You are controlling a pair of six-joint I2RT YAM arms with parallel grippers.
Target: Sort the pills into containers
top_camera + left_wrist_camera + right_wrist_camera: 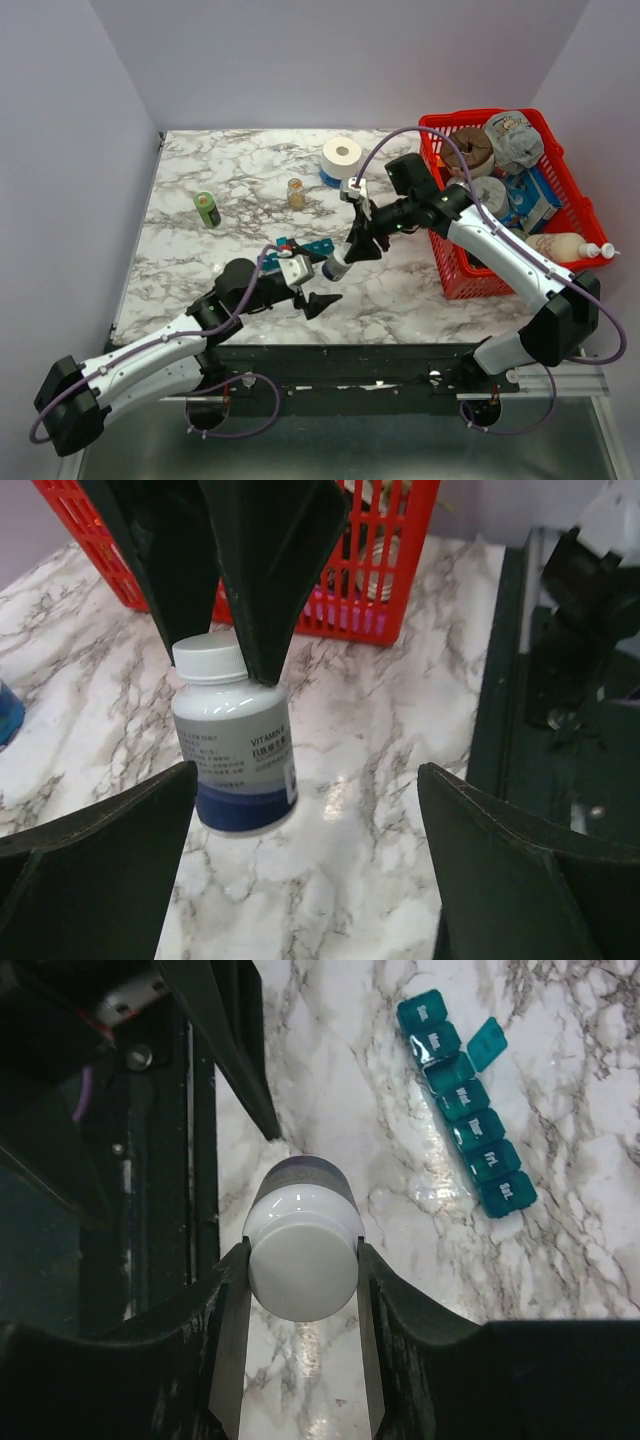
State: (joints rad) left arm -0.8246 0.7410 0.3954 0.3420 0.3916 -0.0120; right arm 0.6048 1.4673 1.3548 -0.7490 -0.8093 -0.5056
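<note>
My right gripper [303, 1260] is shut on the cap of a white-capped vitamin bottle [303, 1245] and holds it tilted over the marble table. From above the bottle [335, 268] hangs below the right gripper [352, 248]. My left gripper [307, 770] is open and empty, with the bottle [235, 745] just inside its left finger [110, 840]. The left gripper [318, 300] sits just left of the bottle from above. The teal pill organizer [465, 1120] lies flat with one lid [487, 1042] flipped open; it also shows behind the grippers [305, 247]. No loose pills show.
A red mesh basket [447, 285] full of items stands at the right, also in the left wrist view [340, 620]. A small amber jar [296, 193], a green can [207, 209] and a white tape roll [342, 158] stand further back. The table's near edge [500, 710] is close.
</note>
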